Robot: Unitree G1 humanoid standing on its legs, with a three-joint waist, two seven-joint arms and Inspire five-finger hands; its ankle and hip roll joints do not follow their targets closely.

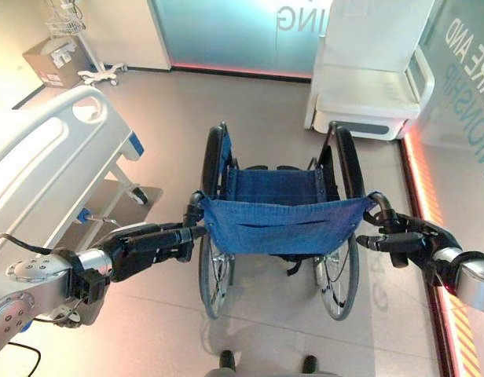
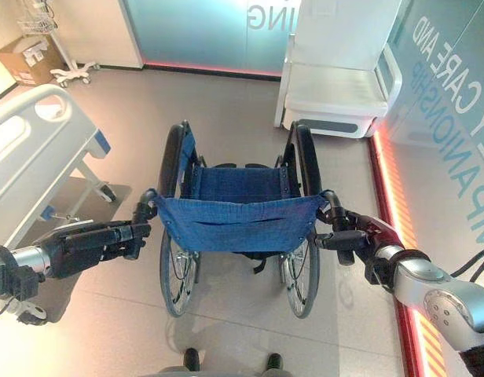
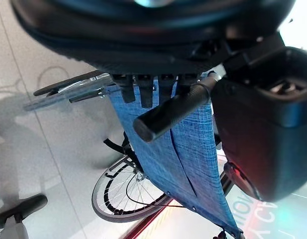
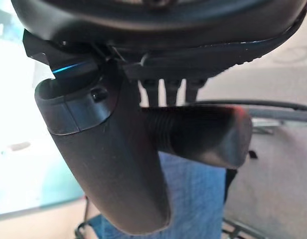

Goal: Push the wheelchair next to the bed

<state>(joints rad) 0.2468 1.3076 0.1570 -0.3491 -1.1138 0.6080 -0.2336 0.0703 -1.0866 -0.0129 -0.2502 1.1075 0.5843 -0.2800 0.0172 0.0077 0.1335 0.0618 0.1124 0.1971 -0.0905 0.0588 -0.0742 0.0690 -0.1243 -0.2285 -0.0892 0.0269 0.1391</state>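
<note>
Wheelchair facing away, lengthwise ahead

Open floor beyond wheelchair

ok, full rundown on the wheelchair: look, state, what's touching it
The wheelchair is black-framed with blue fabric seat and backrest, spoked rear wheels and dark armrests. It stands upright on the floor, unoccupied, facing away from the robot, with the bed to its left. The left hand and right hand are open around its push handles.
</note>
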